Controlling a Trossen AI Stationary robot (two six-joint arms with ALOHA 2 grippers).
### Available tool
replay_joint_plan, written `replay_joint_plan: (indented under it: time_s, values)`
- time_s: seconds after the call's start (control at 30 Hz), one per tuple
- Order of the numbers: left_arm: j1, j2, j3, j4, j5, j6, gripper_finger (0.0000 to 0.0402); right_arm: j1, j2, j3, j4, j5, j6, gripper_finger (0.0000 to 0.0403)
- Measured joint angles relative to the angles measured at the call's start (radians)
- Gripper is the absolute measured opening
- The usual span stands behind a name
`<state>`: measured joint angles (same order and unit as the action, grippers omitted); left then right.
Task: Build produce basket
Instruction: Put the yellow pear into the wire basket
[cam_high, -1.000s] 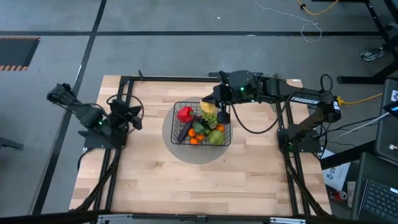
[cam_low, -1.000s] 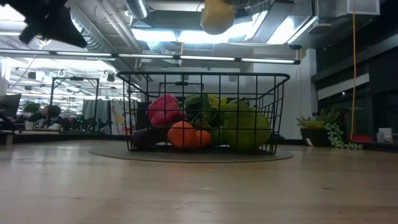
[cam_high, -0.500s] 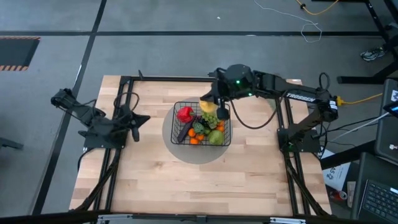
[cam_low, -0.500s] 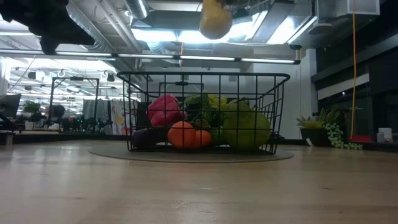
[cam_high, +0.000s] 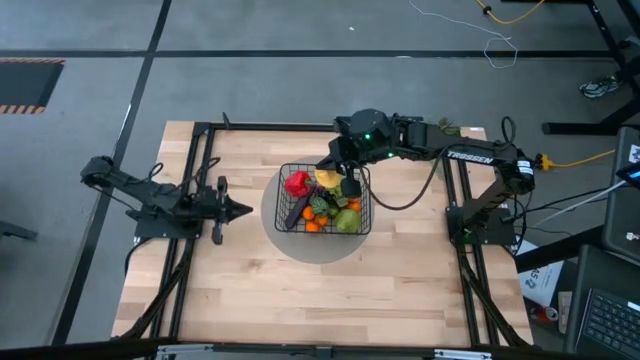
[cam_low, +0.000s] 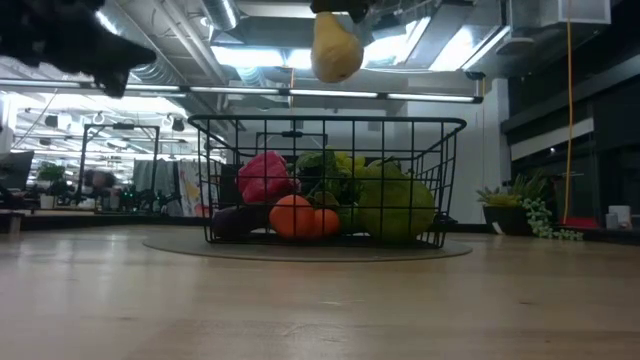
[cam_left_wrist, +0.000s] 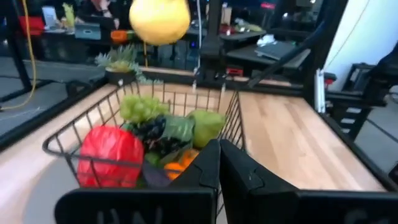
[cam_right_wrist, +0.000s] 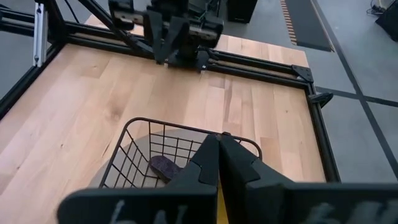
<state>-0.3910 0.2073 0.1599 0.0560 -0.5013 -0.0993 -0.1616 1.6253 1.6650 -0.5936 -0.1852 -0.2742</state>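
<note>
The black wire basket (cam_high: 325, 200) stands on a grey round mat at the table's middle. It holds a red pepper (cam_high: 297, 183), oranges (cam_high: 315, 215), a green apple (cam_high: 346, 219), grapes and an eggplant (cam_right_wrist: 163, 165). My right gripper (cam_high: 340, 180) is above the basket's far side, shut on a yellow pear (cam_low: 336, 50). My left gripper (cam_high: 235, 209) is shut and empty. It hovers left of the basket and points at it; the basket fills the left wrist view (cam_left_wrist: 81, 140). My right gripper pinches the yellow pear by its narrow upper end (cam_low: 330, 16) between its two fingers. The fingers come from above, slanting down from the table's far right. The pear hangs below them, wide end down, clear above the basket's rim.
The grey round mat (cam_high: 300, 250) lies under the basket. Black frame rails (cam_high: 270, 126) run along the table's far edge and sides. Bare wooden tabletop (cam_high: 320, 300) lies between the basket and the near edge.
My right gripper has carried the pear toward the table's left and a little down, so it now hangs over the basket's far side. My left arm has stretched out and its gripper has gone toward the basket and the near edge.
</note>
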Motion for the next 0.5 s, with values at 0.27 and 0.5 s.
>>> replay_joint_plan:
  time_s: [0.27,0.5]
  values:
    - [0.089,0.0,-0.03,0.0,0.156,0.021,0.0,0.0,0.0,0.0,-0.001,0.0,-0.024,0.0]
    - [0.197,0.0,-0.03,-0.03,0.257,0.07,0.0,-0.003,0.0,0.0,-0.007,0.0,-0.023,0.0]
